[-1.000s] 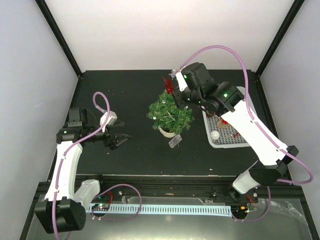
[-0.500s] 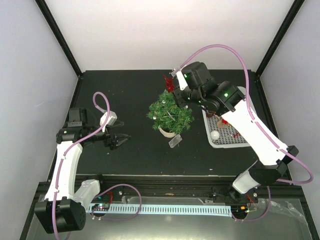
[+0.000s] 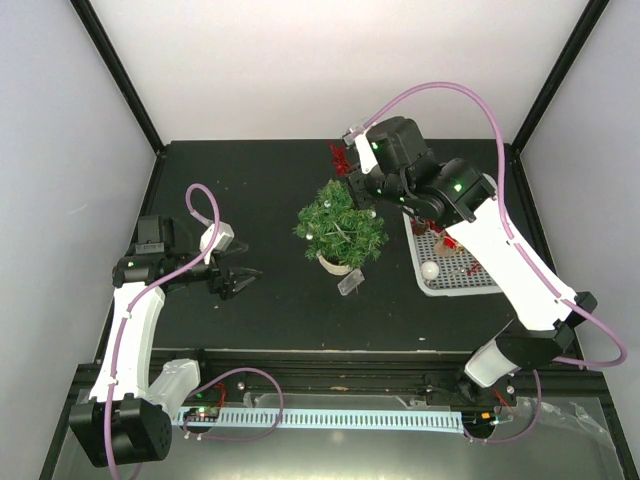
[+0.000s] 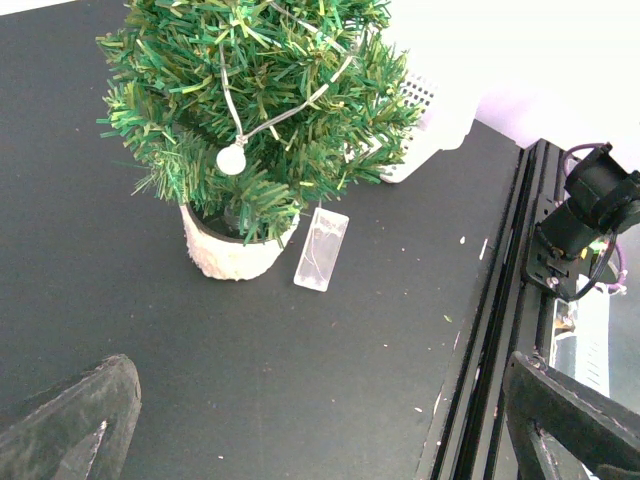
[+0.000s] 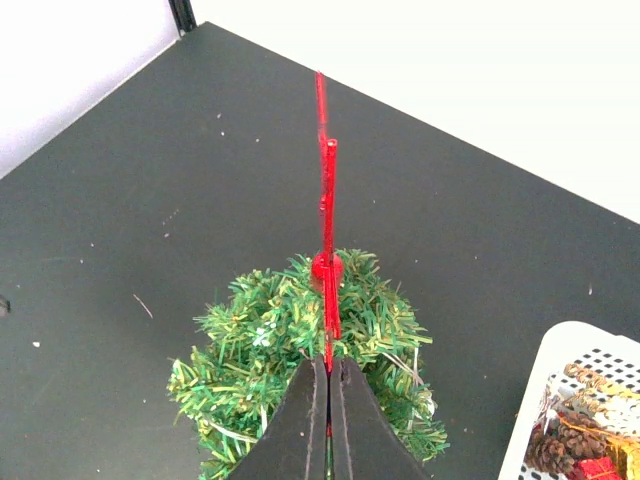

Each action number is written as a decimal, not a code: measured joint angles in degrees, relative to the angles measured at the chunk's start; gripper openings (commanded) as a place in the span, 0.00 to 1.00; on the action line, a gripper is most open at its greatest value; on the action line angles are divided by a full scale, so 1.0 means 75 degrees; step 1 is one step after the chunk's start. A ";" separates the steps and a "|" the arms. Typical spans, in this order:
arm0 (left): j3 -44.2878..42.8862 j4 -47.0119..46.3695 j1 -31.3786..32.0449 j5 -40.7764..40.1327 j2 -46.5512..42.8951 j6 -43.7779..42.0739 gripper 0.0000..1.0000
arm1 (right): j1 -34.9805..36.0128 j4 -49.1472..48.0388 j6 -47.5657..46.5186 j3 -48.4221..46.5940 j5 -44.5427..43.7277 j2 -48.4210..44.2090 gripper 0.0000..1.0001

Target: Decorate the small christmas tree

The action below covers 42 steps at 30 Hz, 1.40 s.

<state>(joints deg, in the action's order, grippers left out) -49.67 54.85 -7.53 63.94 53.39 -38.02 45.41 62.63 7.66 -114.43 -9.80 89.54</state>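
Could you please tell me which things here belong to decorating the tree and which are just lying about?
Job in hand:
tree
red ornament, held in the shut right end effector
basket of ornaments
white ball on the tree

Lying about:
clear packet beside the pot
white strip on the near rail

Tree [image 3: 340, 228] mid-table [image 3: 250, 190]. Basket [image 3: 458, 290] just right of it, tag [image 3: 350, 283] on the table just in front. Left gripper [image 3: 243, 281] well left of tree; right gripper [image 5: 328, 365] above tree, ornament [image 5: 325, 200] between its fingers.

Bright, even light, faint shadows; white walls [image 3: 330, 70] glare, focus sharp.
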 measured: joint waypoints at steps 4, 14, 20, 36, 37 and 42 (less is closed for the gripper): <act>0.0000 0.0000 0.0000 0.0000 0.0000 0.0000 0.99 | 0.0000 -0.0012 0.0017 -0.0187 0.0003 -0.0003 0.01; 0.0000 0.0000 0.0000 0.0000 0.0000 0.0000 0.99 | 0.0000 0.0058 0.0020 -0.0140 0.0119 0.0020 0.01; 0.0000 0.0000 0.0000 0.0006 0.0020 0.0000 0.99 | 0.0020 0.0090 0.0020 0.0023 0.0137 0.0020 0.01; 0.0000 0.0003 0.0000 0.0029 0.0055 0.0000 0.99 | 0.0026 0.0067 0.0020 0.0495 0.0181 0.0026 0.01; 0.0000 0.0003 0.0000 0.0029 0.0055 0.0000 0.99 | 0.0026 0.0041 0.0020 0.0548 0.0178 0.0026 0.01; 0.0000 0.0003 0.0000 0.0032 0.0055 -0.0003 0.99 | 0.0026 -0.0137 0.0023 0.0764 0.0181 0.0026 0.01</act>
<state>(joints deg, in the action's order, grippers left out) -49.67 54.87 -7.53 64.18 53.80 -38.04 45.60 61.60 7.84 -108.71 -8.45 89.73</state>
